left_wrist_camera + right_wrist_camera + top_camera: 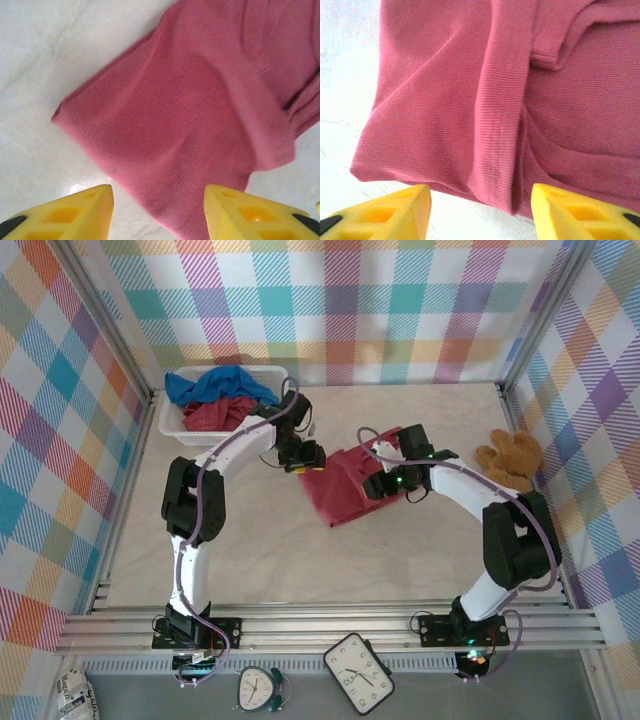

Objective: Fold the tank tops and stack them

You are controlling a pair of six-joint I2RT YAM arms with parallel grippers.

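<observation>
Left gripper (157, 194) stood released, its yellow fingers (80, 212) spread apart just above one edge of the dark red tank top (345, 485) and clamping nothing. Right gripper (480, 192) was likewise released, jaws apart over a folded edge of the same garment.

The dark red tank top lay near the middle of the table (300, 560), between the two grippers, folded into a rough, slightly skewed rectangle. Its fabric was a fine rib knit (the ribs showed plainly in both wrist views). In the right wrist view a thick rolled fold ran down the cloth, with a hemmed edge lying on top.

Count: three tank tops. One dark red lay on the table. One blue tank top (215, 385) and a second dark red tank top (215, 413) were heaped unfolded in the white basket (172, 426) at the far left of the table. One teddy bear (512, 458) sat at the right side, well apart from the cloth.

Both arms arched inward from their bases. The left arm reached the garment's left edge and the right arm its right side, with wrists pitched downward.
</observation>
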